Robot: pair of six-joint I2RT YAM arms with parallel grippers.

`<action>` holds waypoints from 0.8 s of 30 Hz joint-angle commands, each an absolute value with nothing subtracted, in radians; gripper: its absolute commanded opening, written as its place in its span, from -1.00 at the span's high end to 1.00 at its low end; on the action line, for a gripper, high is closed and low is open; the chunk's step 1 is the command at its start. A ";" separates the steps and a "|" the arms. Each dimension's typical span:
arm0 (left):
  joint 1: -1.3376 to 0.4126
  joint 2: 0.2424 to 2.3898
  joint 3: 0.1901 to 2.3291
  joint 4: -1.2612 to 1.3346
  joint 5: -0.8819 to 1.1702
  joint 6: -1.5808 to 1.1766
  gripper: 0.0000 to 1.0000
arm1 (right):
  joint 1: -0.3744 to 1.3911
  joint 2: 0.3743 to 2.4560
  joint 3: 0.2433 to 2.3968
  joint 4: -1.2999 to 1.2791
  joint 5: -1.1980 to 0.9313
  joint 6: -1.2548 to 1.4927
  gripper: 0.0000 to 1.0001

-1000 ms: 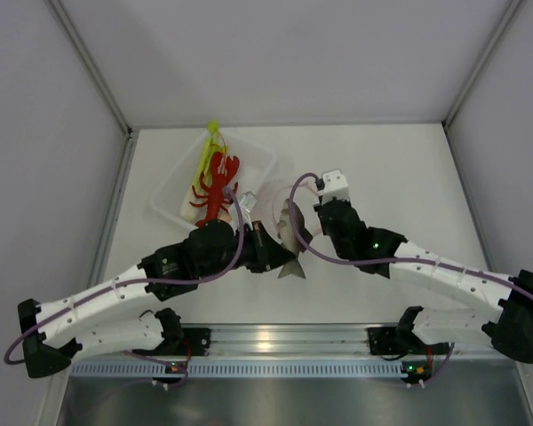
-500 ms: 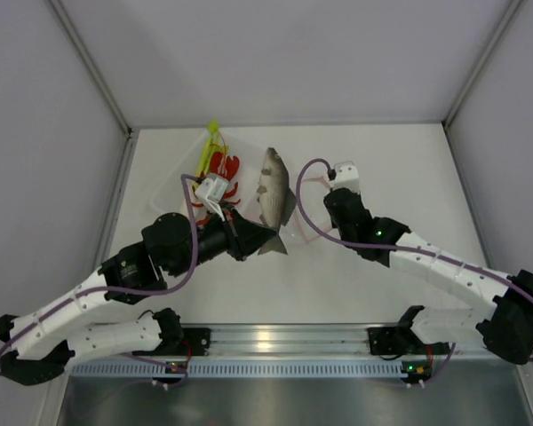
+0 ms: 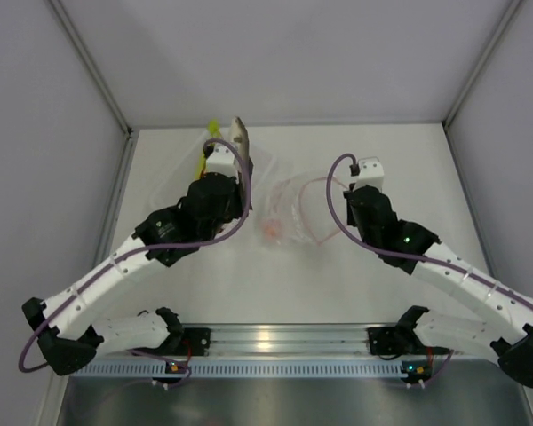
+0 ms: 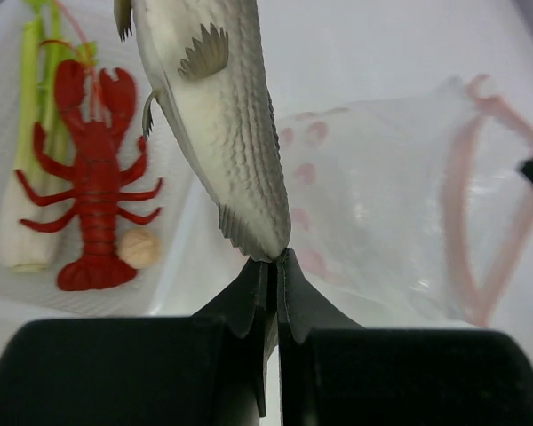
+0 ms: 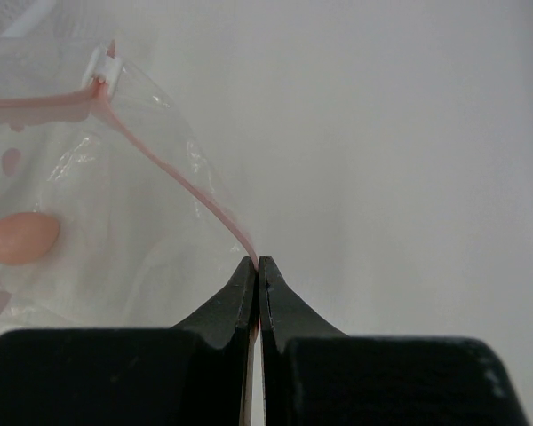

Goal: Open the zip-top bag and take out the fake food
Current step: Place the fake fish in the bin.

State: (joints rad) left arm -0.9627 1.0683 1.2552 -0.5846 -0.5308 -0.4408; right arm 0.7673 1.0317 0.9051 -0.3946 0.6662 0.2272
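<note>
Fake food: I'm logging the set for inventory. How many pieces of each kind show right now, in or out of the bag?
Lobster: 1
Leek: 1
Fish: 1
Pinkish round pieces: 2
Total: 5

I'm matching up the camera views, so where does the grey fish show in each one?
Left wrist: the grey fish fills the upper middle, its tail pinched in the left gripper.
Top external: its head pokes out past that gripper, at the far side, left of centre.
Right wrist: not in it.
Shared landmark: the pink-edged zip-top bag shows in all three.
</note>
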 commanded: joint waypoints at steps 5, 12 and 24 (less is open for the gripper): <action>-0.643 1.236 1.319 -0.620 -0.381 -0.224 1.00 | 0.749 0.947 0.905 -0.387 0.634 0.206 1.00; -0.539 1.371 1.364 -0.614 -0.324 -0.009 1.00 | 0.744 0.907 0.855 -0.330 0.563 0.209 1.00; -0.422 1.568 1.347 -0.611 -0.200 0.003 1.00 | 0.732 0.874 0.836 -0.310 0.436 0.207 1.00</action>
State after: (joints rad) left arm -0.4465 1.5642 1.3266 -0.6331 -0.2558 -0.0147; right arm 0.7494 0.9039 0.8314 -0.3702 0.4866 0.2119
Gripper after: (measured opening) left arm 0.044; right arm 0.005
